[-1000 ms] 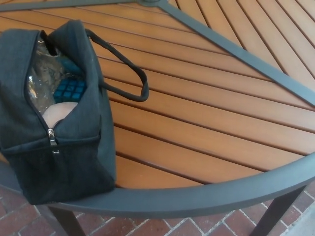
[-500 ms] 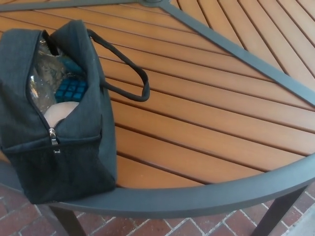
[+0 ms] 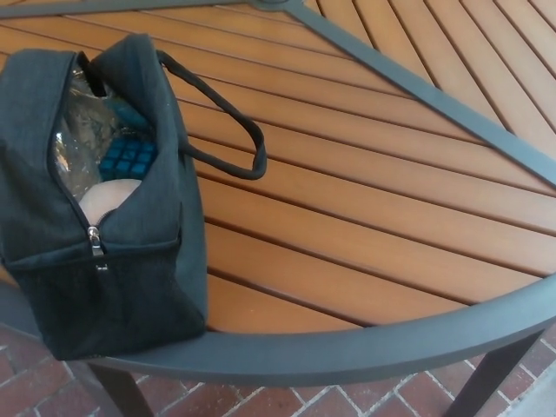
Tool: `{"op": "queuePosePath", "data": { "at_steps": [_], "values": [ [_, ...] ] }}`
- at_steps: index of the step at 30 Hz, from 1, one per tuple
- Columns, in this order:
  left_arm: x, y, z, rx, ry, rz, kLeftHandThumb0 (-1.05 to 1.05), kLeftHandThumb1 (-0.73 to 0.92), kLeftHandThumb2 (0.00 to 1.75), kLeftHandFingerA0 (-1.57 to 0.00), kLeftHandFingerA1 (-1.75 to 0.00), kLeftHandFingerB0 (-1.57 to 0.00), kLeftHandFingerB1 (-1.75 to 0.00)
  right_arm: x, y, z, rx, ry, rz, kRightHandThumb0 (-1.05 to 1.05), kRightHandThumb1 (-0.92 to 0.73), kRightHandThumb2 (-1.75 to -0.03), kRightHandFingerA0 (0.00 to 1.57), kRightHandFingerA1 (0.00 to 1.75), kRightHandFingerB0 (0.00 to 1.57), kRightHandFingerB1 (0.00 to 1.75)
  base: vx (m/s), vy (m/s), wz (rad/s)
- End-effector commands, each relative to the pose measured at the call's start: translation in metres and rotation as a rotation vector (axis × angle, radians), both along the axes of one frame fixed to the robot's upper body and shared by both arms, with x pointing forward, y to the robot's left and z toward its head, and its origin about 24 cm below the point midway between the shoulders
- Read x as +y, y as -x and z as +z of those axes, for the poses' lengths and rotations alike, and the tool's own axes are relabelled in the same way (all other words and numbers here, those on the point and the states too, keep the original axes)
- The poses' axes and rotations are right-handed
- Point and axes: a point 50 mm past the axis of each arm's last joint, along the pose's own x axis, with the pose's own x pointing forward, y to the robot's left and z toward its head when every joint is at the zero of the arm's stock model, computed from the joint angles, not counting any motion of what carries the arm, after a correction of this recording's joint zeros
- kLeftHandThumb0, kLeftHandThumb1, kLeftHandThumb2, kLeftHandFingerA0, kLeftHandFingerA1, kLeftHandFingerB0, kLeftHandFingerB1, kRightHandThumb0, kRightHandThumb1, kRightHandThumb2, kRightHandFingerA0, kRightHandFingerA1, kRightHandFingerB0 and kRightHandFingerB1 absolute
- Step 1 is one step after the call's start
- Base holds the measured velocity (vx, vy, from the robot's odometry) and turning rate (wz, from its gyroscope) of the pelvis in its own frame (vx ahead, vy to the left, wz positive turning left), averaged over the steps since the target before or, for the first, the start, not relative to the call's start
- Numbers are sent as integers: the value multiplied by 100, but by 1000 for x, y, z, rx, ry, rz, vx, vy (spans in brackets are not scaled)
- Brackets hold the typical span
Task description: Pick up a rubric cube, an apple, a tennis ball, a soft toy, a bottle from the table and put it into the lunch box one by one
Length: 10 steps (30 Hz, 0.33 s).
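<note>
A dark grey fabric lunch box sits at the left edge of a round table of orange-brown wooden slats; its near end reaches the table's curved grey metal rim, and its bottom corner hangs slightly past that rim. The bag's top is unzipped and gapes open along its length; a metal zip pull hangs at the near end of the opening. Inside, a teal-blue gridded face of the rubric cube shows against the right wall of the bag; just below it lies a pale, rounded pinkish thing (it cannot be told whether this is the apple or the soft toy); above and to the left, a crinkled shiny lining or clear plastic fills the rest of the opening. The other task items are not told apart within the bag. One black carry strap loops out to the right in the air above the slats. A grey metal bar crosses the tabletop diagonally from the top centre to the right edge. Beneath the table show a dark leg and red brick paving. Neither robot hand appears in the head view, so nothing can be said of whether they are spread or closed.
</note>
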Motion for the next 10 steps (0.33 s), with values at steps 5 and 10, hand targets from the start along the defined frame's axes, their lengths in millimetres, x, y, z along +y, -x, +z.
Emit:
{"op": "queuePosePath", "data": {
  "at_steps": [5, 10],
  "values": [
    [13, -6, -3, 229, -212, -155, -17, 61, 68, -89, -100, -93, -88, 108, 22, -48, -214, 214, 408, -45, -70, -61, 50, 67, 44, 46, 0, 0, 0],
    [5, -6, -4, 262, -268, -261, -17, 62, 68, -79, -96, -94, -92, 107, 37, -48, -254, 199, 257, -35, -69, -60, 62, 74, 39, 45, 0, 0, 0]
  ]
}}
